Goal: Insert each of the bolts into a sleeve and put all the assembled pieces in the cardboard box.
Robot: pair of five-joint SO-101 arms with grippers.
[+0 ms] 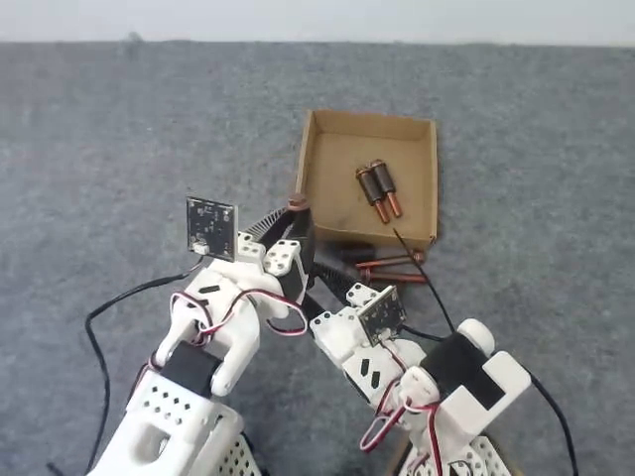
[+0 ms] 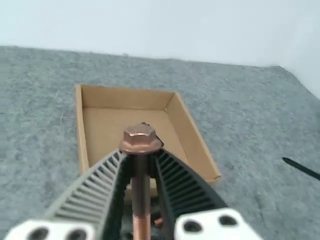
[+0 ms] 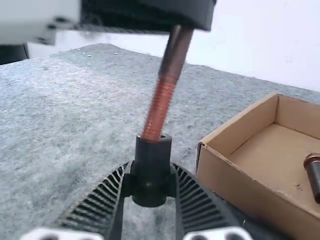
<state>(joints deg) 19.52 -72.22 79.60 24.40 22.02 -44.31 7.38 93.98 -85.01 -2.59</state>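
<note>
Right gripper (image 3: 150,172) clamps a short black cylindrical sleeve (image 3: 151,162) steady so the long copper hex-head bolt (image 3: 161,97), grasped by the left gripper (image 2: 140,158), can slide in.

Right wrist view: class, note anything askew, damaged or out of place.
The bolt leans as its tip meets the sleeve held in the right pincer, so the two are not in line. Nothing looks damaged or spilled.

Grey felt-ish table (image 1: 109,139) has the cardboard box (image 1: 369,116) on it, plus what look like two loose bolts (image 1: 393,264) just beside.
</note>
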